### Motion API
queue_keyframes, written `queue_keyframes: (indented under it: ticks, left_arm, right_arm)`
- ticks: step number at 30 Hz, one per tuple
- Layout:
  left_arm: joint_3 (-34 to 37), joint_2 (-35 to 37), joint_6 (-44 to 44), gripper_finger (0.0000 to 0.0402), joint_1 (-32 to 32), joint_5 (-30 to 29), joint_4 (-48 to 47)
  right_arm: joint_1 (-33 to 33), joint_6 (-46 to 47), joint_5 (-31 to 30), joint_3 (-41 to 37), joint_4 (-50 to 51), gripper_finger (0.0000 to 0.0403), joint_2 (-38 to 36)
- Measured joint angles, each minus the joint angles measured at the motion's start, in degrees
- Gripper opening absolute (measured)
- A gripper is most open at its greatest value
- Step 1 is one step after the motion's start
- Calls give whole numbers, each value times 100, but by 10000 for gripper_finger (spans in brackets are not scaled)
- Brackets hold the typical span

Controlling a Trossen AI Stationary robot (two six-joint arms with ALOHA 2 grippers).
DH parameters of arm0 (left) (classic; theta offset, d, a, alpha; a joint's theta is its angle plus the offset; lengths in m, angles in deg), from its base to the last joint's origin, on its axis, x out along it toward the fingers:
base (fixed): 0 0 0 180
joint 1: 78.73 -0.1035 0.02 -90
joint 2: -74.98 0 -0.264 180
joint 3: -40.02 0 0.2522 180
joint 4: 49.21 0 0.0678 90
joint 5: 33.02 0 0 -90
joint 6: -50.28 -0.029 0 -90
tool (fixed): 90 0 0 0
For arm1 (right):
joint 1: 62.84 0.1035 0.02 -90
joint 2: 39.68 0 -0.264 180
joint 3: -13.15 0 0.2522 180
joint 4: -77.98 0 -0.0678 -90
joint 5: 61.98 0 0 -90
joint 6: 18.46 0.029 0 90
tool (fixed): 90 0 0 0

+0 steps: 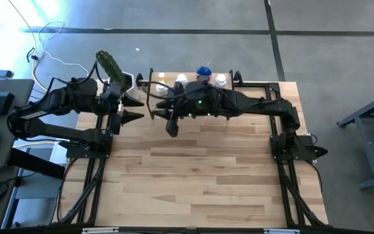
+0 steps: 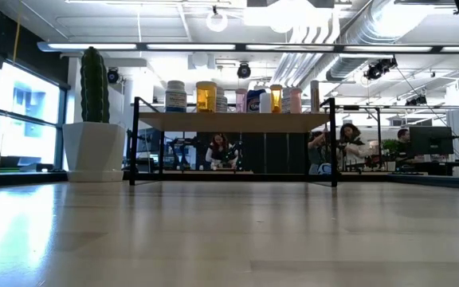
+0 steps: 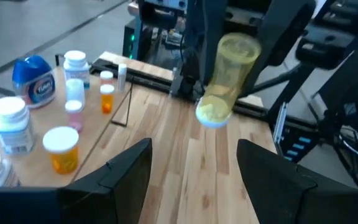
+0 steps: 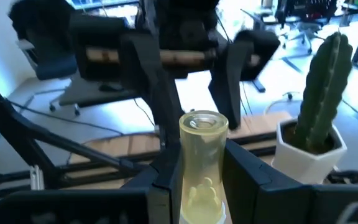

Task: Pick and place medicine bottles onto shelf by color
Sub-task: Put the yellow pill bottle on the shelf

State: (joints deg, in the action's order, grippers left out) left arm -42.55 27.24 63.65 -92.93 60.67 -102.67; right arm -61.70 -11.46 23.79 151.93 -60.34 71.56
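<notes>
My right gripper [image 1: 172, 125] reaches across the far middle of the table, shut on a yellowish see-through medicine bottle [image 3: 227, 74] held in the air. My left gripper [image 3: 194, 168] stands open at the far left [image 1: 133, 117], facing that bottle with nothing between its fingers. The shelf [image 2: 237, 122] runs along the far edge. On its top stand several bottles: a blue one [image 3: 35, 79], white ones [image 3: 10, 124] and orange ones [image 3: 62, 148]. Neither gripper shows in the low view. My right gripper pinches the yellowish bottle by its two sides [image 4: 199, 177] between its two fingers [image 4: 165, 180]. The bottle stands upside down across the fingers, its flat base [image 4: 204, 121] sticking up above them. Its white-capped end [image 3: 211, 116] is the lower one, with pills gathered there. It is lifted clear of the table.
A cactus in a white pot [image 1: 112, 68] stands at the far left corner, beside the shelf's left end [image 2: 92, 147]. Wide bare wooden tabletop [image 1: 200, 175] lies toward the near edge. People sit in the room behind the shelf [image 2: 221, 151].
</notes>
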Motion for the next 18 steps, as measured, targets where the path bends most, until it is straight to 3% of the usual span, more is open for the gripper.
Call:
queue_keyframes:
  ticks: [18]
  left_arm:
    - [0,-547,-2,225,0,43,1460]
  right_arm:
    - [-229,347,243,186,-524,73,0]
